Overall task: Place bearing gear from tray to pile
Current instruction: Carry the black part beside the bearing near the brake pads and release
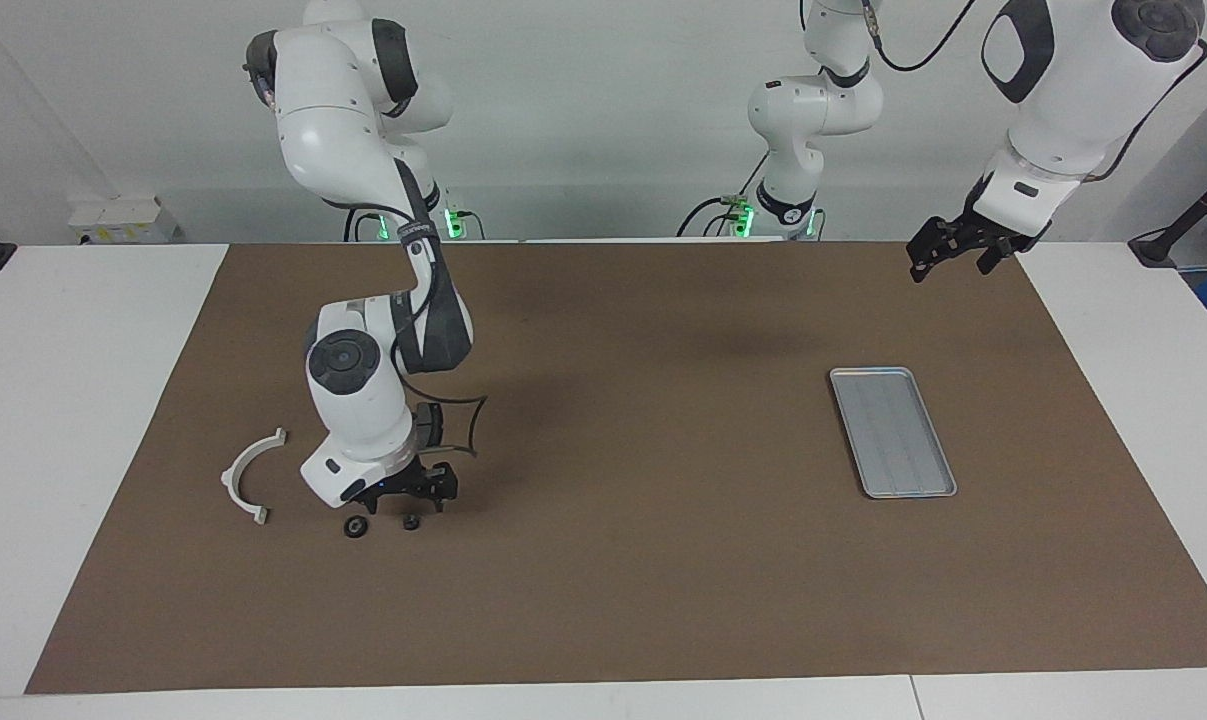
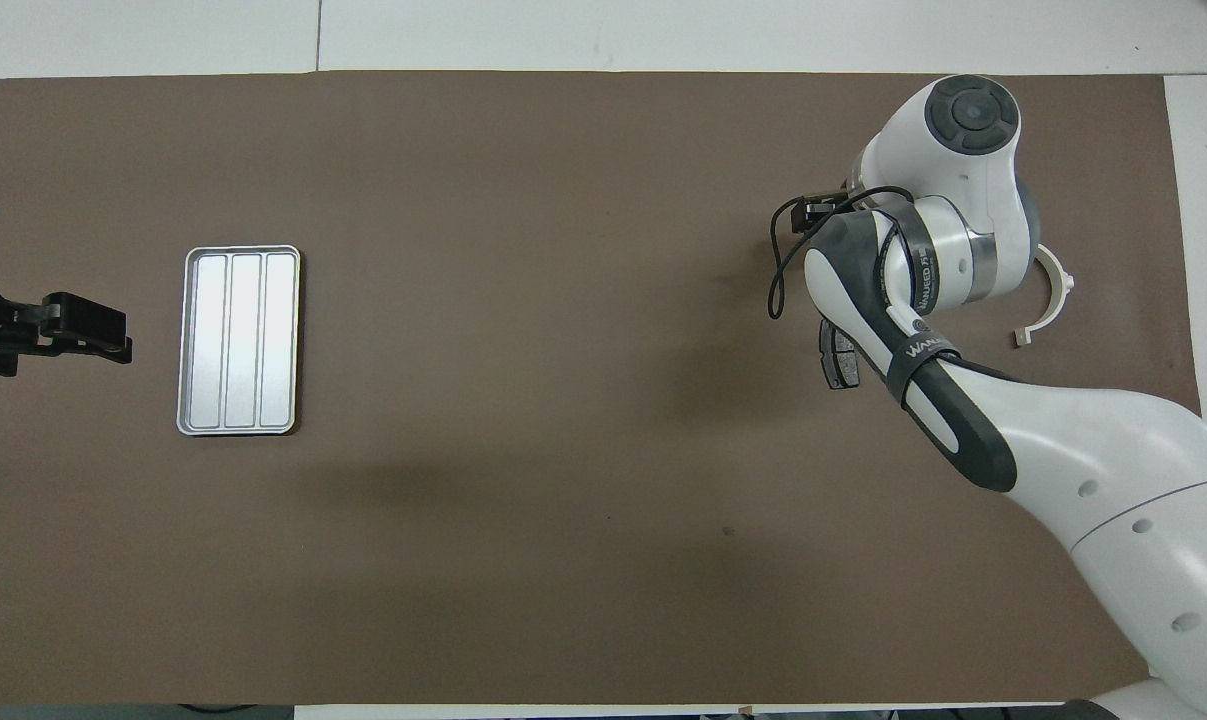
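Observation:
A small dark bearing gear (image 1: 411, 522) lies on the brown mat, just below my right gripper (image 1: 413, 497), which hangs open right over it without touching. A second small dark round part (image 1: 356, 527) lies beside it. The pile's white plastic arc (image 1: 251, 475) (image 2: 1051, 295) is close by, toward the right arm's end. A dark brake-pad piece (image 2: 835, 355) shows in both views; from overhead, the arm hides gripper and gear. The silver tray (image 1: 893, 432) (image 2: 239, 340) sits toward the left arm's end, its whole ribbed floor showing. My left gripper (image 1: 948, 252) (image 2: 88, 330) waits open in the air.
The brown mat (image 1: 643, 580) covers most of the white table. My right arm's elbow and black cable (image 1: 473, 425) hang low over the mat beside the pile.

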`<action>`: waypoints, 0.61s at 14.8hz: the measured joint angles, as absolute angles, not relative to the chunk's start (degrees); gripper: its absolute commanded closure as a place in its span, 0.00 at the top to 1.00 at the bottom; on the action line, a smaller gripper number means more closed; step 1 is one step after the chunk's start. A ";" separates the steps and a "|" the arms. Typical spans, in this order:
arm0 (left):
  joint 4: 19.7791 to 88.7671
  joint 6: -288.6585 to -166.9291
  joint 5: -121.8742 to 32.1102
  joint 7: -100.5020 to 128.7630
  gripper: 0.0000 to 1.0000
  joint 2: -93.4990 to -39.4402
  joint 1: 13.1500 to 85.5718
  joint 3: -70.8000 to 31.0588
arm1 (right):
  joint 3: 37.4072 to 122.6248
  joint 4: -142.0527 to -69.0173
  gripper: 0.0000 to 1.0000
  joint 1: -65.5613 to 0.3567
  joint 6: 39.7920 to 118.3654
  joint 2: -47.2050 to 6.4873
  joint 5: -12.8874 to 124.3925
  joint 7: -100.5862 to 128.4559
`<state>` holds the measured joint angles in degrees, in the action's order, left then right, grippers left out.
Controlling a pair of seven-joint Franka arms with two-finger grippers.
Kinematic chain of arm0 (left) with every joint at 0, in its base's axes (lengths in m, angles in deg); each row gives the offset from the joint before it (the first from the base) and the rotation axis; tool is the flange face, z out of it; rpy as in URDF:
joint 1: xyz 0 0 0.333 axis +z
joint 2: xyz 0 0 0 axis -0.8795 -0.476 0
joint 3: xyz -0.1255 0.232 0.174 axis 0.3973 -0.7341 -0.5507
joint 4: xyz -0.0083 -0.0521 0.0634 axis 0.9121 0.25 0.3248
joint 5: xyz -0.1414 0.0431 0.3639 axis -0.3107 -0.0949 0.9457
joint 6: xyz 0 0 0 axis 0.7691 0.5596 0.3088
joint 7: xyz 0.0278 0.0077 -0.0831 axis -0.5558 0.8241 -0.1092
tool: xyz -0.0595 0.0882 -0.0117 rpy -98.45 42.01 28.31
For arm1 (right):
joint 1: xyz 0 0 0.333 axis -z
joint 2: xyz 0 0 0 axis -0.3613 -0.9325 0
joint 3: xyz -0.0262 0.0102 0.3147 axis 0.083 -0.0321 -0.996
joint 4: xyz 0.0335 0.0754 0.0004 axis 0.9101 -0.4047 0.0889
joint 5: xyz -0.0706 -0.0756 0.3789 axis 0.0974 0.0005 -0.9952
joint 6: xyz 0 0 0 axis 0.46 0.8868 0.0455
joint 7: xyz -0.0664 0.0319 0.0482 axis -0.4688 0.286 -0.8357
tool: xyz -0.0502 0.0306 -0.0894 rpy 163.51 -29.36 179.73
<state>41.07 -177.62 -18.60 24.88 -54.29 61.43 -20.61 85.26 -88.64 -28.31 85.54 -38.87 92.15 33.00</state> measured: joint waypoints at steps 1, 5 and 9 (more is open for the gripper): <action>41.07 -177.62 -18.60 24.88 1.00 -54.29 61.43 -20.61 | 85.26 -88.74 1.00 -28.26 85.52 -38.47 92.15 33.00; 41.07 -177.62 -18.60 24.88 1.00 -54.29 61.43 -20.61 | 85.34 -89.05 1.00 -27.70 85.49 -37.75 92.15 33.00; 41.07 -177.62 -18.60 24.88 1.00 -54.28 61.43 -20.61 | 85.36 -89.06 1.00 -27.45 85.01 -37.28 92.15 33.00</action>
